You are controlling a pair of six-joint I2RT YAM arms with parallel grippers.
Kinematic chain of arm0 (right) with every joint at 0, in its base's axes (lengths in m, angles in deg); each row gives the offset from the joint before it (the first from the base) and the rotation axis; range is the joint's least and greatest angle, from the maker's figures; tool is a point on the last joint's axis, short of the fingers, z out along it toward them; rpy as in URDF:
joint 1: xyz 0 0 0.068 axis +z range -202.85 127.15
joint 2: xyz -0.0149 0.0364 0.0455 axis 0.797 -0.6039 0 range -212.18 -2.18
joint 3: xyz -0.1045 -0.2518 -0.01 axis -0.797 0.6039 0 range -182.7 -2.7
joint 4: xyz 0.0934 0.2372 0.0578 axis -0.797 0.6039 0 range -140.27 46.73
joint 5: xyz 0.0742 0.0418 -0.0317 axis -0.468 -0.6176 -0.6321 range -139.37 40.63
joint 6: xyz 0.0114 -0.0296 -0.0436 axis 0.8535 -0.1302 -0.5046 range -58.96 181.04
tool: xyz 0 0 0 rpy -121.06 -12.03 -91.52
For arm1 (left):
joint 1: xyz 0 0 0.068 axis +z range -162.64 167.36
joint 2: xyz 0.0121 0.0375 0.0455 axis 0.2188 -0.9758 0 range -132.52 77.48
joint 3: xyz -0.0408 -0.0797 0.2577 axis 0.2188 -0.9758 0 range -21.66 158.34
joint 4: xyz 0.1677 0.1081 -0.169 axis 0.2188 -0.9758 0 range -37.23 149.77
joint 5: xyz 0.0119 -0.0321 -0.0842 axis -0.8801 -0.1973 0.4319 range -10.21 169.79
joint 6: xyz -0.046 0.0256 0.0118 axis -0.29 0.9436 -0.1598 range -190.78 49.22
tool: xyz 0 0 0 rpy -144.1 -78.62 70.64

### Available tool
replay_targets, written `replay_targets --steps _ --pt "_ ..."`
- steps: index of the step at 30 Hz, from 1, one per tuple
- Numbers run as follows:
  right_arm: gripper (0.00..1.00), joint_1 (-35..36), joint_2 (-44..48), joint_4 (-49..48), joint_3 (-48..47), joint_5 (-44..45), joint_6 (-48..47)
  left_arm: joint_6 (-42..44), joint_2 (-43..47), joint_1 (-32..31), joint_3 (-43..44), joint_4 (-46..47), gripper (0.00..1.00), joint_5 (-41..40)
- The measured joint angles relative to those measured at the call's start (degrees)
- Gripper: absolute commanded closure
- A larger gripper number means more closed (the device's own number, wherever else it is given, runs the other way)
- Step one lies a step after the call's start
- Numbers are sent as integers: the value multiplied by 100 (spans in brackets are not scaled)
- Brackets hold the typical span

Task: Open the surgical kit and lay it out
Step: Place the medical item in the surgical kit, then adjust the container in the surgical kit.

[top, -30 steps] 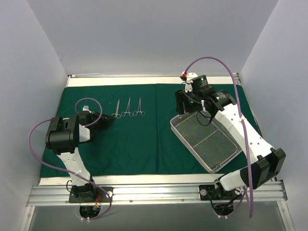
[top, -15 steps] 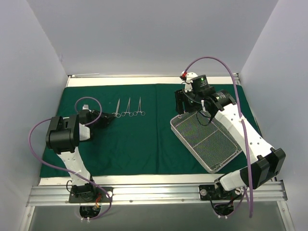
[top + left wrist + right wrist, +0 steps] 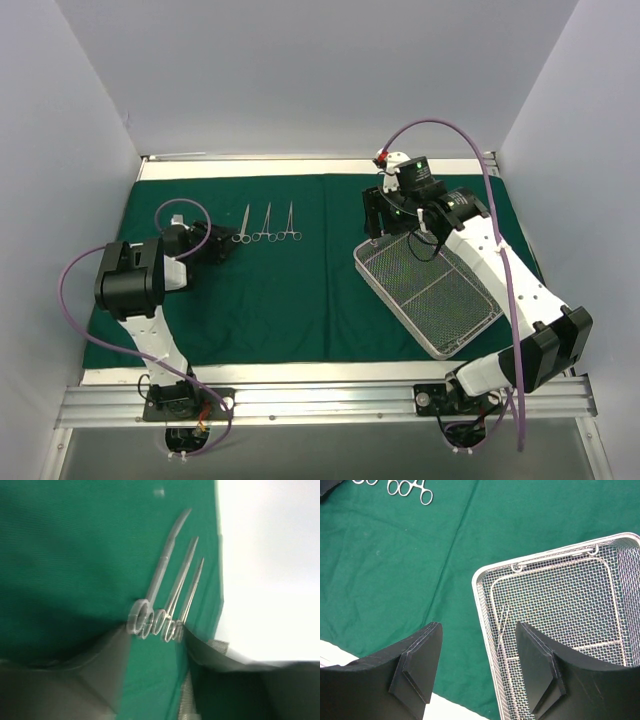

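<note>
The green cloth (image 3: 300,300) lies spread flat across most of the table (image 3: 250,372). It looks soft and limp, so it would likely bunch or drag if caught, and it is best pinched at an edge or corner. The wire tray (image 3: 440,300) sits on the right half of the cloth, turned at an angle. It appears light but stiff, and the rim is probably the surest place to grip it, since the mesh gives flat pads little to hold. Three scissor-handled tools (image 3: 267,222) lie side by side on the far left part of the cloth, tips pointing away and ring handles toward the near side. They are thin, hard and probably slippery, lying flat on the fabric, so the ring end or the shank just above it seems the likeliest hold. A thin metal piece (image 3: 503,622) lies inside the tray near its left rim, but it is too slim to tell what it is. The left arm is folded low over the cloth with its claw (image 3: 228,247) pointing at the ring handles, just short of them, parted and holding nothing. The right arm reaches out and bends down so its claw (image 3: 377,230) hangs over the tray's far left corner, spread wide and empty.
</note>
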Motion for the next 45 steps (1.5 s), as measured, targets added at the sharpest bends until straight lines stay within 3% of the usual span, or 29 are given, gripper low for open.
replay_targets --steps 8,15,19,24,32,38,45 --pt "39 -28 -4 -74 70 -42 46 76 522 20 -57 -590 26 -15" --pt "40 -291 -13 -256 192 -105 334 612 1475 17 -48 -2282 28 -17" --pt "42 -1019 -120 -476 568 -170 994 1473 1875 -42 468 -3792 29 15" --pt "47 -2455 -208 -614 1672 -184 1829 2909 2118 -181 1281 -5445 31 122" --pt "59 -4544 291 -525 3305 -116 2218 4494 2686 -413 2096 -7016 31 35" --pt "59 -4924 562 -461 3598 -114 1969 5200 2625 -804 2721 -7578 33 -339" --pt "55 -4935 564 -393 3727 31 2015 5488 1762 -973 3318 -7958 36 -516"
